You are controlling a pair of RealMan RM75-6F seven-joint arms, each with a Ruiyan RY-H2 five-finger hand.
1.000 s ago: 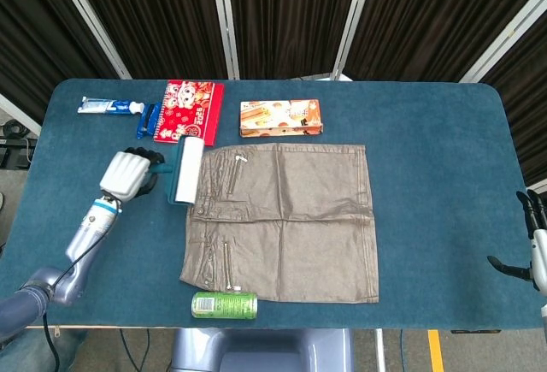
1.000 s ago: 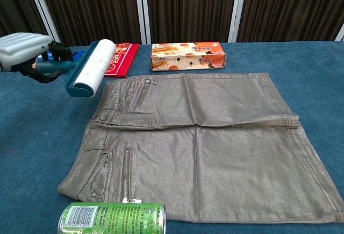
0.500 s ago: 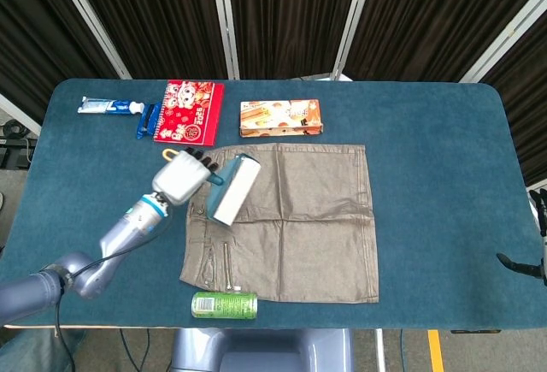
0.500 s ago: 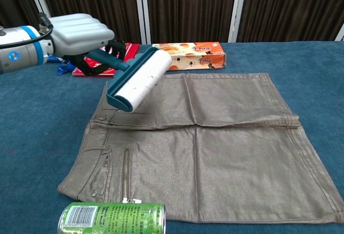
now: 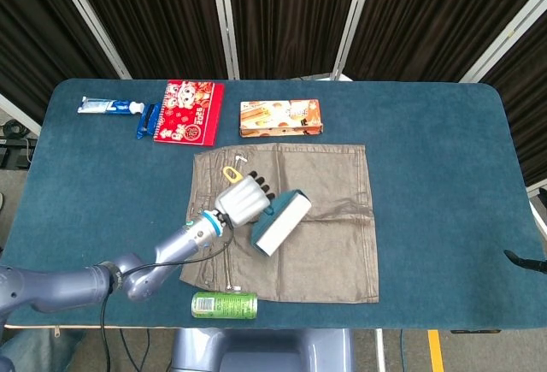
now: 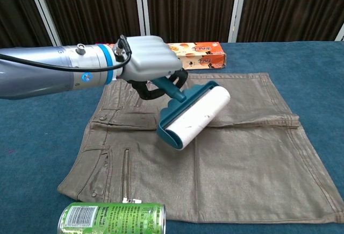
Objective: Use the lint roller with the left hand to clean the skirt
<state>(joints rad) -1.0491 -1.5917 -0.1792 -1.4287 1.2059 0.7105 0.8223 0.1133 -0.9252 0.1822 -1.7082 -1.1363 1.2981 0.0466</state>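
The skirt [image 6: 226, 153] looks like shiny, slightly creased coated cloth on a matt blue felt-like table cover [image 6: 32, 153], roller [image 6: 198, 117] being white paper in smooth teal plastic.

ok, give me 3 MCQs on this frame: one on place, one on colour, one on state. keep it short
1. Where is the lint roller?
A. over the skirt's middle
B. beside the toothpaste
C. on the red notebook

2. What colour is the can?
A. red
B. green
C. blue

3. What is the left hand doing?
A. resting open on the table
B. pressing the can
C. gripping the roller's handle

Answers: 1 A, the roller sits above the skirt in both views. 2 B, its label is green. 3 C, the fingers wrap the teal handle.
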